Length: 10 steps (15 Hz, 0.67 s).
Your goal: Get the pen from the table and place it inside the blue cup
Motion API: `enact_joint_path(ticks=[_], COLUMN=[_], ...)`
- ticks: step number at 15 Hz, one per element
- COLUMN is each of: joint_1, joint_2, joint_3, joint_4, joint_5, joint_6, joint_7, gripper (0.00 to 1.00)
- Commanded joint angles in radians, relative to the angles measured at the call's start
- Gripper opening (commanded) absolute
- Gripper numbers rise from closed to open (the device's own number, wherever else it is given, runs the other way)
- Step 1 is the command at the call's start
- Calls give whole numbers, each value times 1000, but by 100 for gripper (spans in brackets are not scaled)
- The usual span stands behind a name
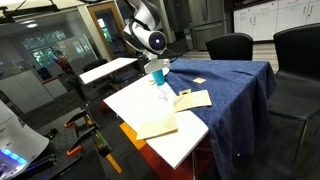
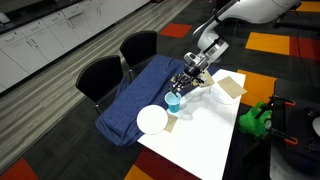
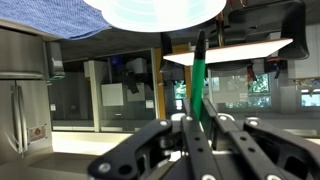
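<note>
My gripper (image 1: 157, 62) (image 2: 189, 82) hangs just above the blue cup (image 1: 158, 75) (image 2: 174, 101), which stands on the table (image 1: 135, 100) (image 2: 200, 140) at the edge of its dark blue cloth. In the wrist view, which stands upside down, the gripper (image 3: 198, 125) is shut on the pen (image 3: 200, 75), a thin green-looking stick that points toward the cup's pale rim (image 3: 165, 12). The pen's tip is near the cup's mouth; I cannot tell whether it is inside. The pen is too small to make out in the first exterior view.
Tan paper sheets (image 1: 192, 98) (image 1: 155, 125) (image 2: 230, 88) lie on the white top next to the cup. A white plate (image 2: 152, 120) sits near the cup. Black chairs (image 1: 230, 45) (image 2: 100, 75) stand along the cloth side. A green object (image 2: 255, 118) is beside the table.
</note>
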Motion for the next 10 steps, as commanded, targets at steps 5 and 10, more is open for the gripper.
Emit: enact_joint_path(ticks=[5, 10], joint_1=[2, 3], joint_2=[85, 131], joint_3=[-13, -14], joint_4=[69, 106], joint_5=[64, 101], joint_6=[-46, -48], joint_7=[-78, -102], gripper=[3, 3])
